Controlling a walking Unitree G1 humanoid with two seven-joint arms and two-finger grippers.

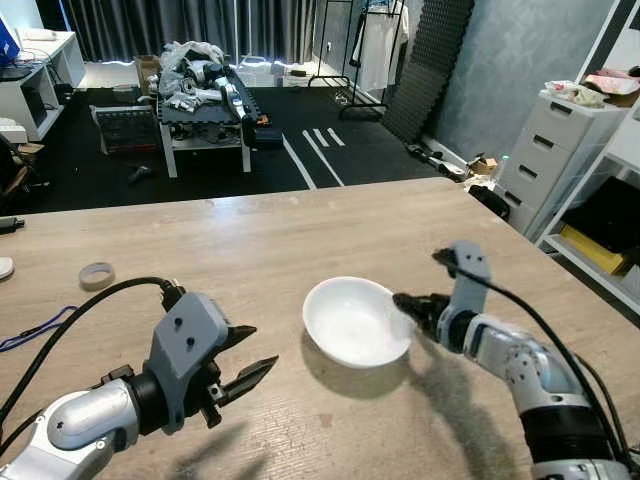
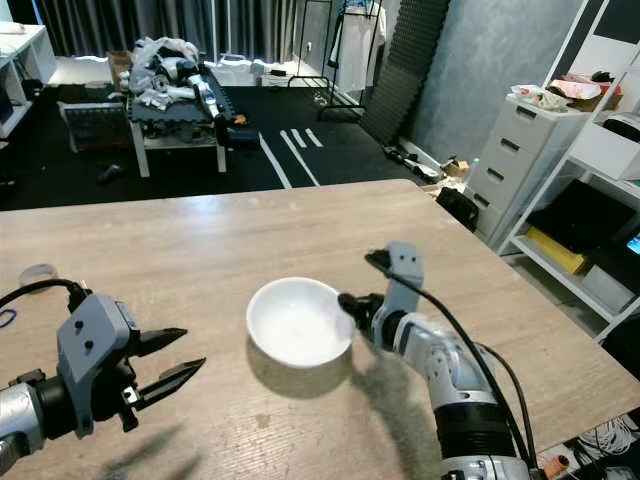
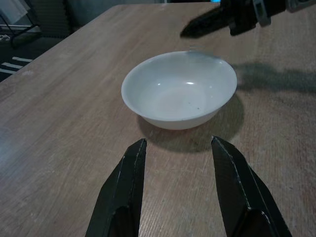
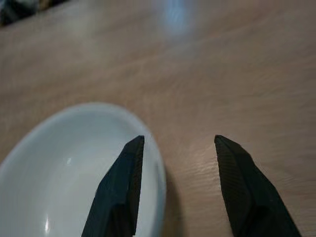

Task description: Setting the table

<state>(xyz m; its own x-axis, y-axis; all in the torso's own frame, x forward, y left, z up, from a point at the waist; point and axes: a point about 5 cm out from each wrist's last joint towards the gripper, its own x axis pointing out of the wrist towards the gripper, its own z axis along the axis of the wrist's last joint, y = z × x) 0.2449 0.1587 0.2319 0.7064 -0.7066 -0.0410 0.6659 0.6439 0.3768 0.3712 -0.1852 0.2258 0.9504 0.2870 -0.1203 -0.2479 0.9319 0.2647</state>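
Note:
A white empty bowl (image 1: 358,322) sits upright on the wooden table (image 1: 250,240), a little right of centre. My right gripper (image 4: 178,139) is open at the bowl's right rim (image 4: 159,168). One finger hangs over the inside of the bowl and the other is outside it, so the rim lies between them. My left gripper (image 1: 262,347) is open and hovers above the table to the left of the bowl, pointing at it with nothing between its fingers. The left wrist view has the bowl (image 3: 178,89) a short way beyond the fingertips.
A roll of tape (image 1: 97,275) and a blue cord (image 1: 30,330) lie at the table's left side. Beyond the far edge is a dark floor with a cluttered low table (image 1: 200,100). White drawers (image 1: 555,150) and shelves stand to the right.

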